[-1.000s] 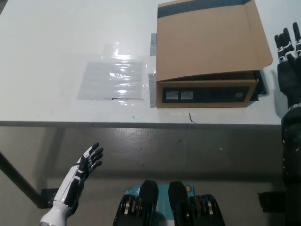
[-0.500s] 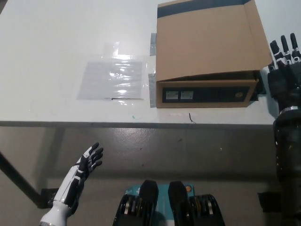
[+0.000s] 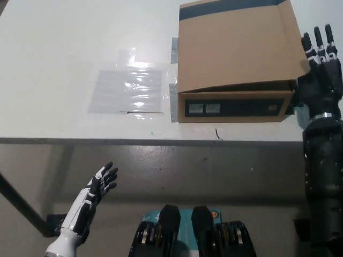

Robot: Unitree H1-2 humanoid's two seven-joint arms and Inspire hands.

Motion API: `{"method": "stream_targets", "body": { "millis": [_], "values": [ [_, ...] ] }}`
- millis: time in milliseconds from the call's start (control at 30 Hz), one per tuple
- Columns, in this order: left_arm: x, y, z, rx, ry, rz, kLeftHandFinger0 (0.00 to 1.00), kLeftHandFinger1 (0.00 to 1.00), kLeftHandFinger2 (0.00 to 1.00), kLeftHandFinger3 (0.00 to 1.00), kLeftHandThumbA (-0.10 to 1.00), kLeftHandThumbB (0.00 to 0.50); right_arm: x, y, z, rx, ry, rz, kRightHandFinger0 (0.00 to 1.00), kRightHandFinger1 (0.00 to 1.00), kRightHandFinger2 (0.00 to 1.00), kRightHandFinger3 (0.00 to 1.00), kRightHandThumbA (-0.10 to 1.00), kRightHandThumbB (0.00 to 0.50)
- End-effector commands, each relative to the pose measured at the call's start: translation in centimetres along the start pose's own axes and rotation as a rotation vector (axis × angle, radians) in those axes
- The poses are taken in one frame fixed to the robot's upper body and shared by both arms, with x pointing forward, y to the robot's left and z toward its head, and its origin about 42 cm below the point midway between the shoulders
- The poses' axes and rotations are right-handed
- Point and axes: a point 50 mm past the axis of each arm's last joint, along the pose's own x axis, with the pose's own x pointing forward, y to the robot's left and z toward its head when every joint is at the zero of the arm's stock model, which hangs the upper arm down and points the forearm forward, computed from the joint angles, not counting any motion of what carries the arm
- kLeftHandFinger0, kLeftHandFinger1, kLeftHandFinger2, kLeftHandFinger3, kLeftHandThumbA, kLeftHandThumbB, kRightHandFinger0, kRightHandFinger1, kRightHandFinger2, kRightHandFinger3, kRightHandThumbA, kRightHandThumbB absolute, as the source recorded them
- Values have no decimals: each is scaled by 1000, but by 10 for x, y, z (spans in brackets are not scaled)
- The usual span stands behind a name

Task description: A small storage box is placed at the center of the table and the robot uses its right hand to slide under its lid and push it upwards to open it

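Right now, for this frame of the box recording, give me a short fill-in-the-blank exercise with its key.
1. The black right hand is at the ____ side of the cardboard box.
2. The white left hand rests below the ____ edge, fingers apart.
3. The box's brown lid is ____ at its front edge.
4. A clear plastic sheet lies on the ____ table.

Missing: right; table; slightly raised; white

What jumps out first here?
A brown cardboard box sits on the white table, its lid lying down. The black right hand hovers open at its right edge. The white left hand hangs open below the table edge, lower left.
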Motion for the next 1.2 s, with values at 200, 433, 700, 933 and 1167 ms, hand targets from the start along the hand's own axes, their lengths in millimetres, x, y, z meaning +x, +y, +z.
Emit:
{"method": "stream_targets", "body": {
  "millis": [200, 433, 700, 933, 1167],
  "values": [
    [5, 4, 10, 23, -52, -13, 1000, 1000, 1000, 1000, 1000, 322, 16, 61, 0, 27, -12, 132, 1000, 1000, 1000, 1000, 1000, 272],
    [6, 4, 12, 29, -49, -16, 1000, 1000, 1000, 1000, 1000, 338, 13, 70, -17, 71, 20, 116, 1000, 1000, 1000, 1000, 1000, 263],
    [7, 5, 11, 17, -54, -16, 1000, 1000, 1000, 1000, 1000, 329, 16, 99, -33, 112, 50, 149, 1000, 1000, 1000, 1000, 1000, 276],
    [6, 3, 12, 19, -52, -18, 1000, 1000, 1000, 1000, 1000, 336, 22, 146, -44, 71, 69, 236, 1000, 1000, 1000, 1000, 1000, 304],
    [9, 4, 14, 31, -59, -27, 1000, 1000, 1000, 1000, 1000, 321, 21, 181, -61, 47, 107, 309, 1000, 1000, 1000, 1000, 1000, 291]
  ]
}}
